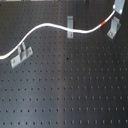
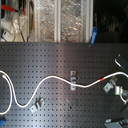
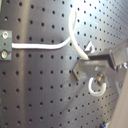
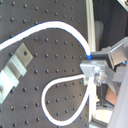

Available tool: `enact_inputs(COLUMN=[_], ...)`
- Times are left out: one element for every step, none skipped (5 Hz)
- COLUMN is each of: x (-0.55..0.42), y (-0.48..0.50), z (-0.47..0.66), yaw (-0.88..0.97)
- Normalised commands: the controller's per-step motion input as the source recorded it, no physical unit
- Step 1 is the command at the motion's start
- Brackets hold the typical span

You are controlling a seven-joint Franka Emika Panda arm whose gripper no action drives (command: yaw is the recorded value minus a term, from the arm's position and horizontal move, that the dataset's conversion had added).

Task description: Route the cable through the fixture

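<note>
Pinched shut on the cable close to its end, gripper with a slack loop hanging past the jaws in the second wrist view. Sits at the upper right of the first exterior view, with the red band just down-left of it and the fixture just below the line, apparently not yet threaded. From there, runs left across the clip, arcs up, then drops past the bracket to the left edge. Likely trouble: sliding over the bent tab instead of under it if lowered too flat; tugging out of the clip if pulled hard; snagging the loose loop on the fixture. No containers on the board; clear bins along the top of the second exterior view, contents too blurred to tell.
</note>
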Motion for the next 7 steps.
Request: enact_inputs(x=[-0.316,-0.484,-0.585,-0.475,-0.406,-0.325,0.054], y=[0.314,0.068,-0.018,0.216,0.374,0.342,0.198], z=[0.0,0.3,0.42,0.25,0.22,0.23,0.14], yaw=[0.03,0.0,0.0,0.0,-0.04,-0.23,-0.5])
